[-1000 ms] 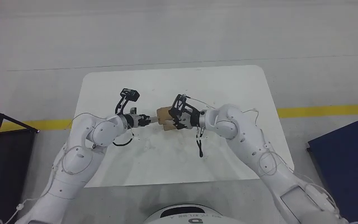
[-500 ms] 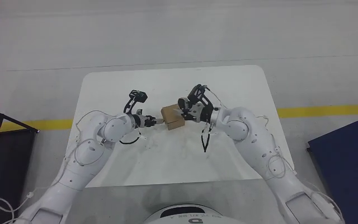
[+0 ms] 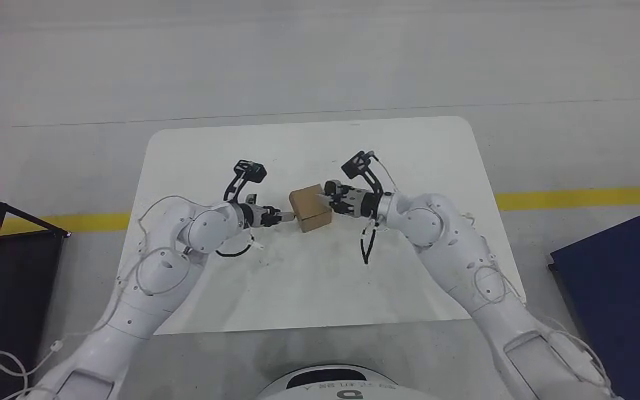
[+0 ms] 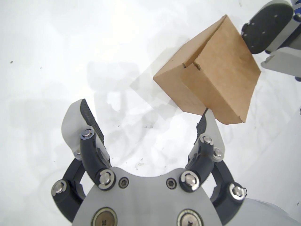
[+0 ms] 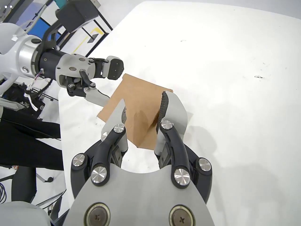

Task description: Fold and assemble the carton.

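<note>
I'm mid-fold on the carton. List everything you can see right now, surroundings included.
carton: one, brown, near the table's middle, between the two grippers
table: one, white, under both arms
floor line: one, yellow, on the grey floor on either side of the table
blue object: one, blue, on the floor at the top view's right edge
black object: one, black, at the top view's left edge
left gripper: one, grey and black, fingers open, one fingertip touching the carton's edge
right gripper: one, grey and black, fingers part open at the carton's opposite side
</note>
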Tool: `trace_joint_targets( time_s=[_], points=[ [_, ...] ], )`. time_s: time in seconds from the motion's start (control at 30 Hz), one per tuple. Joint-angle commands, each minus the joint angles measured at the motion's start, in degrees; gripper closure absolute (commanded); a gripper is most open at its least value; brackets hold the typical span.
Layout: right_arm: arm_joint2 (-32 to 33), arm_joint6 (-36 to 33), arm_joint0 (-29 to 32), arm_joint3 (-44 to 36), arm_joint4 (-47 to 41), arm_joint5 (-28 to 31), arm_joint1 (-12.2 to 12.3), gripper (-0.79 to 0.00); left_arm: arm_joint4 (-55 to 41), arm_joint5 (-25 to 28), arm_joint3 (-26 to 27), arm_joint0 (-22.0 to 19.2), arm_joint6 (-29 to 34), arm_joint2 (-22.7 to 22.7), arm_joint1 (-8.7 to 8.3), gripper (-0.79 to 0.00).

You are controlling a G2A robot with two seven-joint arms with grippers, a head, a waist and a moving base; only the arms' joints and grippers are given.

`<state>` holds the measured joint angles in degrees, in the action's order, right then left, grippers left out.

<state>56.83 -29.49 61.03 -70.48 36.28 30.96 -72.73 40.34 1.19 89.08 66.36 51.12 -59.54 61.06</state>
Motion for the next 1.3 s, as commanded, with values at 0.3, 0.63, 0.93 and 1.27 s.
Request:
trace_joint_targets(
  time_s=[0.3, 0.63, 0.93, 1.27],
  points=[
    [-2.15, -3.35, -1.81, -0.84, 4.92, -5.01, -0.26, -0.342, 0.26, -0.09, 0.02, -0.65, 0.28, 0.71, 0.39, -0.785],
    [-2.60, -3.95, -2.23, -0.96, 4.90, -6.16, -0.38, -0.323, -0.51, 0.05, 1.46, 2.57, -0.36, -3.39, -0.45, -0.785],
    [-3.62, -4.47, -3.32, 0.13, 5.15, -7.05, -0.72, -0.317, -0.76, -0.05, 3.46, 2.91, 0.16, -4.43, -0.57, -0.785],
    [-3.34, -3.50, -3.15, -0.14, 3.59, -6.34, -0.78, -0.345, -0.59, 0.66, 0.22, -0.13, 0.49, -0.83, 0.42, -0.785]
  ],
)
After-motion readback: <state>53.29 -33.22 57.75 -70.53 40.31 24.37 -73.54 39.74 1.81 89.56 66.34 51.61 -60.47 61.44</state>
